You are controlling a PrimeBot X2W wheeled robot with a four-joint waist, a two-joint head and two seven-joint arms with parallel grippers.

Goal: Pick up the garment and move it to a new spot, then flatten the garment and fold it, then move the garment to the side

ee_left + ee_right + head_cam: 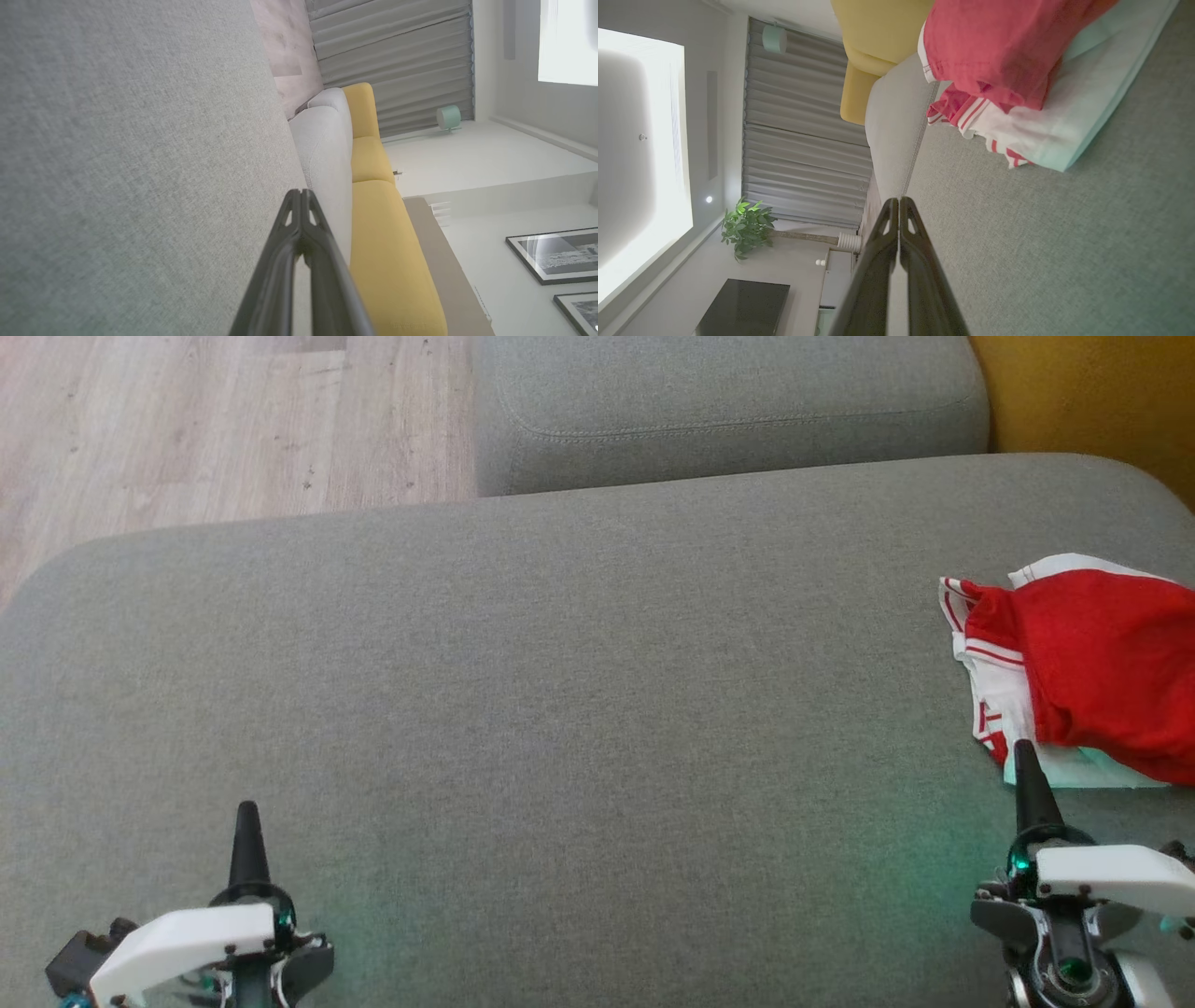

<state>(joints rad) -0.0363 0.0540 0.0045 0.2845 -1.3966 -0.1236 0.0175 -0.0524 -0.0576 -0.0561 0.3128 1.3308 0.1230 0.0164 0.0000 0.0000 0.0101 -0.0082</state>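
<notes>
Left gripper point(247, 810) and right gripper point(1022, 749) both closed, empty; red garment point(1102, 663) just beyond the right

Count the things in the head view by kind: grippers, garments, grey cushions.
Grippers: 2, the left gripper and the right gripper, both shut.
Garments: 1, the red and white garment.
Grey cushions: 2, the large cushion and the small cushion behind it.
Total: 5.
</notes>
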